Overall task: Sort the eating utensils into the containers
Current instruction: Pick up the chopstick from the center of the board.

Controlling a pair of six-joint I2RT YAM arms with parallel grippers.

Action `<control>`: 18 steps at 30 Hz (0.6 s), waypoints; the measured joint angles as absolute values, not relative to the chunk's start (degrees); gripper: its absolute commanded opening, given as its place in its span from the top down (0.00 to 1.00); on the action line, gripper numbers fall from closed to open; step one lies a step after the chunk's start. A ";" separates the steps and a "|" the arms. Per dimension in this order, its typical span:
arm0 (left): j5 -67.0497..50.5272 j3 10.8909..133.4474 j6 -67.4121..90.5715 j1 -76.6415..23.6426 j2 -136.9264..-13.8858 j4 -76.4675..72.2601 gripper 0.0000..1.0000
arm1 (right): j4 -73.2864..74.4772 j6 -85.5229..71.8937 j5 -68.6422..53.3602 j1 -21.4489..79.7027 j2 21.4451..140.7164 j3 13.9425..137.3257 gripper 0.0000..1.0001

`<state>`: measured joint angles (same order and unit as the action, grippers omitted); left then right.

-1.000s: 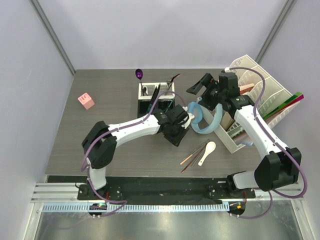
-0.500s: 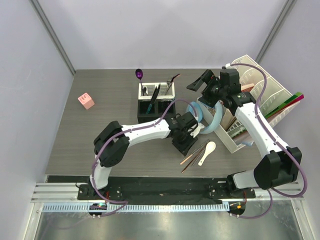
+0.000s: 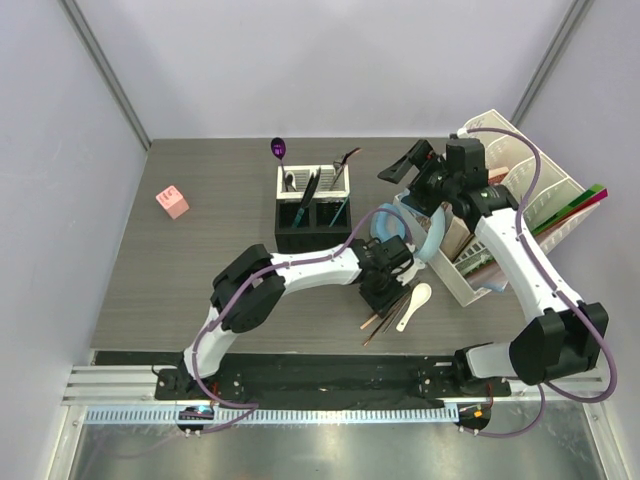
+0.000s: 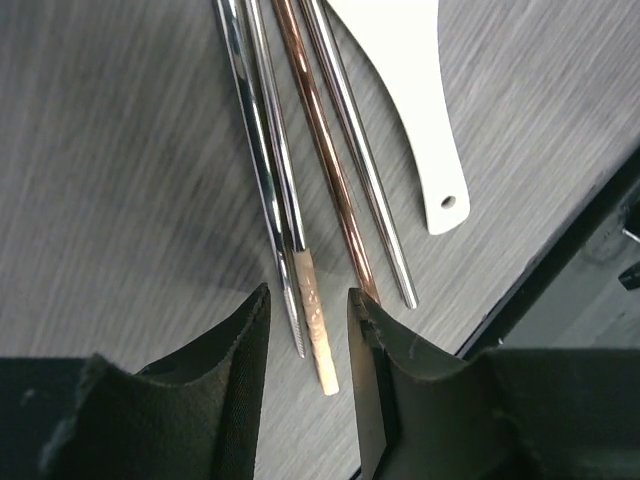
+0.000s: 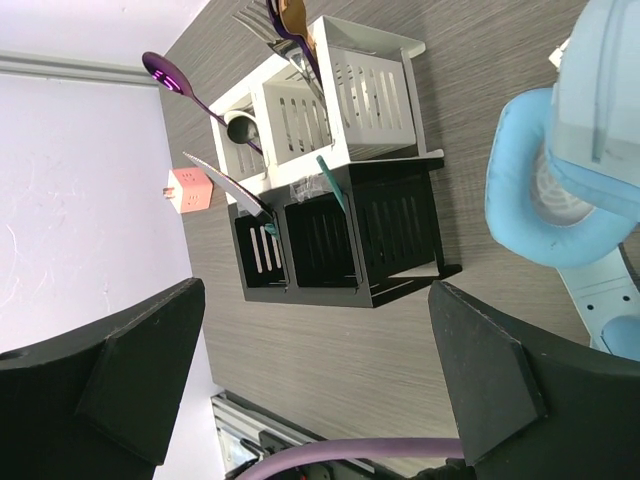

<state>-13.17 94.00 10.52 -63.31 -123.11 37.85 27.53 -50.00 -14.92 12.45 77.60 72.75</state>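
Even, diffuse light from above is filling the overhead view, leaving faint shadows on the dark grey wood-grain table (image 3: 170,270). Close in, bright streaks are glaring off the slim silver and copper metal chopsticks (image 4: 327,150), and the flat white ceramic spoon (image 4: 400,80) is nearly washing out.

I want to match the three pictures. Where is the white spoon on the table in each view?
Top: white spoon, lower centre-right.
Left wrist: upper right, handle only.
Right wrist: not in it.
Landmark: chopsticks, lying just left of it in both views.
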 measured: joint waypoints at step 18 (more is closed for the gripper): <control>-5.61 97.95 9.98 -63.37 -126.10 36.23 0.65 | 28.93 -49.95 -15.38 10.59 74.91 69.65 0.00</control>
